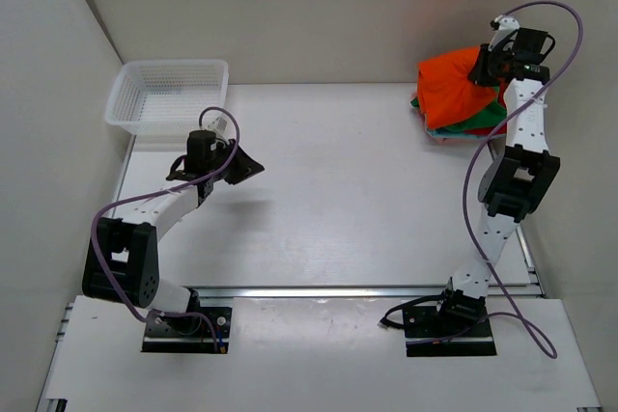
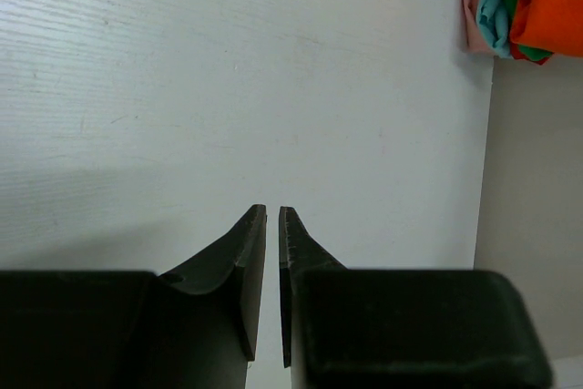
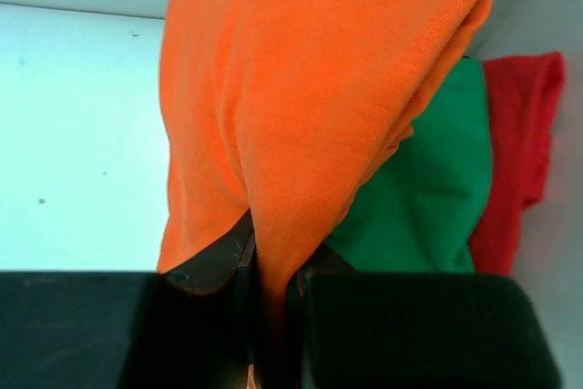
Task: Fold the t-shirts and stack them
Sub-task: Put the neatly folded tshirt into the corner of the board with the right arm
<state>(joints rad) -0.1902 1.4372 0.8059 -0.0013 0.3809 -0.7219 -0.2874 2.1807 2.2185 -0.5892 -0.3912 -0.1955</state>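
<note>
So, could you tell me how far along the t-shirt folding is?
Done: pink, light blue, red and green t-shirts folded and stacked. In hand: the right fingers pinch the orange t-shirt, raised above the green t-shirt and red t-shirt stacked at the far right corner of the table; the left fingers hang empty, nearly closed. Left: laying the orange t-shirt on the stack.

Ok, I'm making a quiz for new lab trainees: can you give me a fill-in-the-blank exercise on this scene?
The t-shirt pinched in the right claw is ___.
In the right wrist view, between it and the red t-shirt, lies a ___ one.
The left claw, over bare table, holds ___.
The white mesh basket sits in the table's far ___ corner.
Missing words: orange; green; nothing; left.
</note>
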